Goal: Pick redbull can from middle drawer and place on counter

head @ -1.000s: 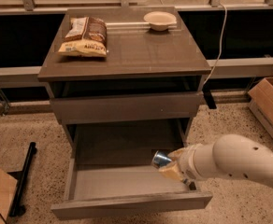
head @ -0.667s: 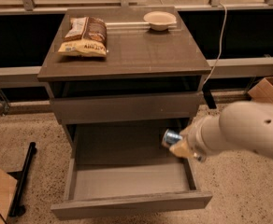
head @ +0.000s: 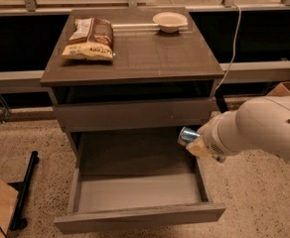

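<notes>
Camera view: the hand (head: 193, 142) on the white arm is clamped round the slim silver-and-blue metal redbull can (head: 186, 135), holding it on its side above the floor of the open grey-brown wooden middle drawer (head: 135, 217), near its right wall. Judged: it is held high to clear the drawer on the way to the glossy grey-brown bench (head: 150, 58), which carries a yellow-brown chip bag (head: 89, 38) and a pale bowl (head: 170, 21).

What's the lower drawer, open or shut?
Open: middle drawer pulled out, floor showing; gripper holds redbull can by its right side.
</notes>
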`<control>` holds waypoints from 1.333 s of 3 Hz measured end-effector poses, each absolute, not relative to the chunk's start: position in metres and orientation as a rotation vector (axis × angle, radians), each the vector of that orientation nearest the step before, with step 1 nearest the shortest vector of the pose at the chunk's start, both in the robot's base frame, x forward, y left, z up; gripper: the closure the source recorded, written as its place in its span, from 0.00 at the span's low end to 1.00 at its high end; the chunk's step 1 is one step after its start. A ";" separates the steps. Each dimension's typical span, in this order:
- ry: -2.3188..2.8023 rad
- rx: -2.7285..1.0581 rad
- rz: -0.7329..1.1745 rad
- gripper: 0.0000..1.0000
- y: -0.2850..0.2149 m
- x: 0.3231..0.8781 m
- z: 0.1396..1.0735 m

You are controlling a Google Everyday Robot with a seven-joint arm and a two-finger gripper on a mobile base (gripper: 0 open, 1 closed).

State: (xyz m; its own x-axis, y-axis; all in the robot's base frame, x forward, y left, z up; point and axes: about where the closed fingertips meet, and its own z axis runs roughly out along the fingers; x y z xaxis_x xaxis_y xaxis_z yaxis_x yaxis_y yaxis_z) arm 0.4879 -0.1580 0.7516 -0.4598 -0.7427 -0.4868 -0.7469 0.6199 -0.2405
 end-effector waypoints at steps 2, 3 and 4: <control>2.208 -1.019 -0.114 1.00 -0.191 0.551 0.794; 2.110 -1.026 -0.157 1.00 -0.194 0.594 0.835; 2.001 -1.043 -0.139 1.00 -0.183 0.635 0.872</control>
